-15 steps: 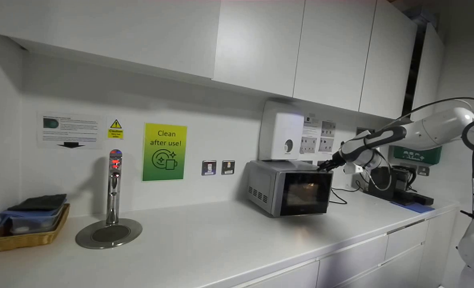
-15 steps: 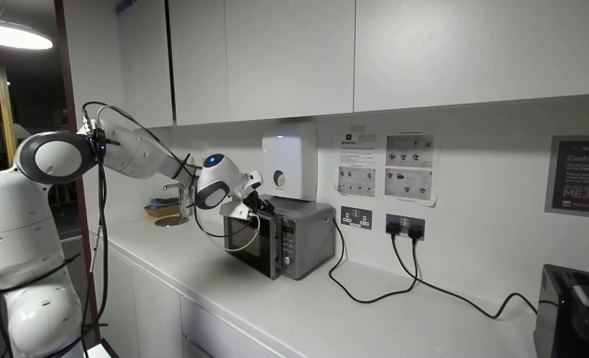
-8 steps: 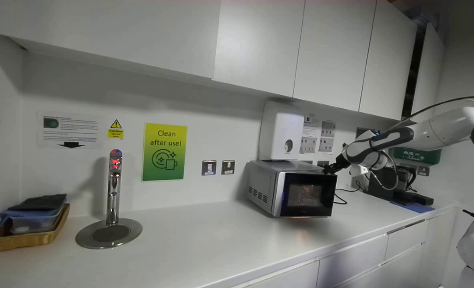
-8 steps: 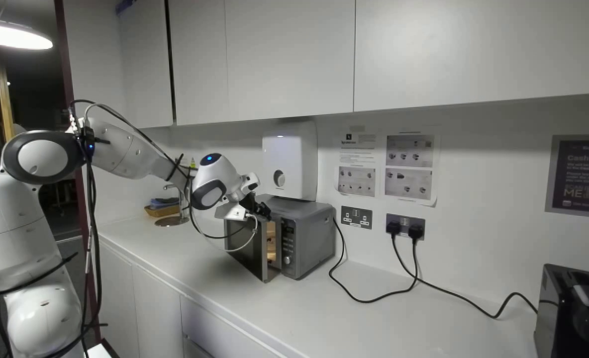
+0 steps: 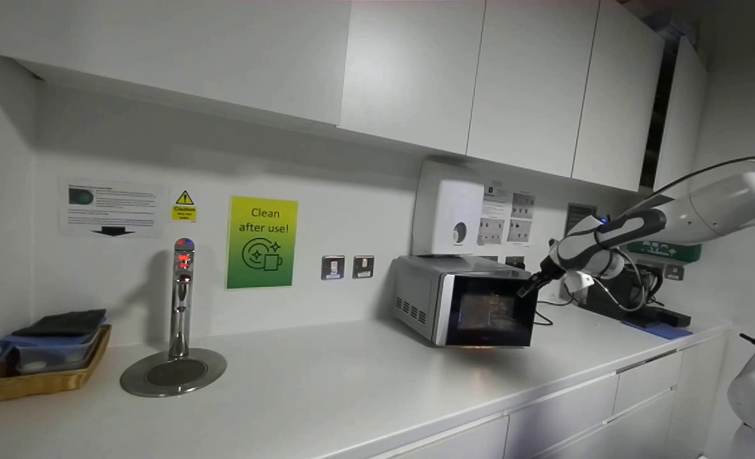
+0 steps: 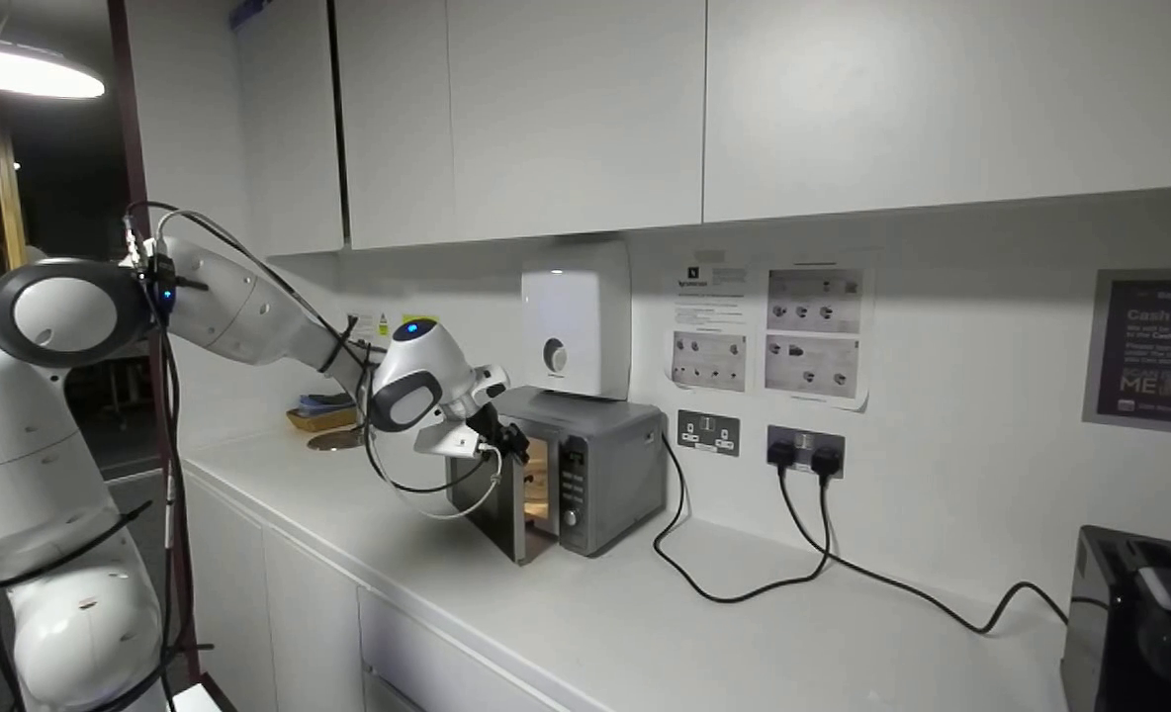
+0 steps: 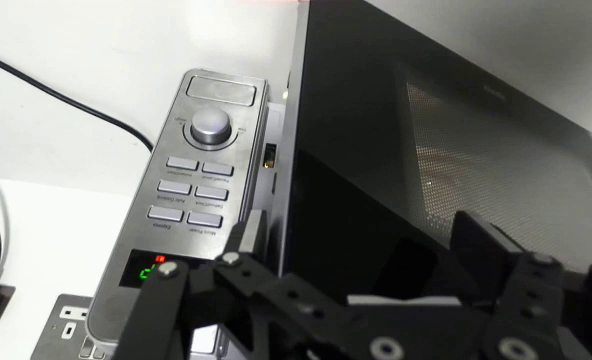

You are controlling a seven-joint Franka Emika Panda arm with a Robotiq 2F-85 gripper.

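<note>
Wrist view: the gripper (image 7: 361, 227), spread wide and gripping nothing, has its fingers (image 7: 250, 235) astride the free edge of the door (image 7: 386, 140), ajar at the front of the microwave (image 7: 186, 202); probably rigid, slick-faced and light to swing, best held by that edge.

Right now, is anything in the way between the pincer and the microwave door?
No, nothing visible is in the way. The open pincer is right at the door: one finger by its open edge, near the panel, the other in front of it. Whether they touch it, I can't tell.
</note>
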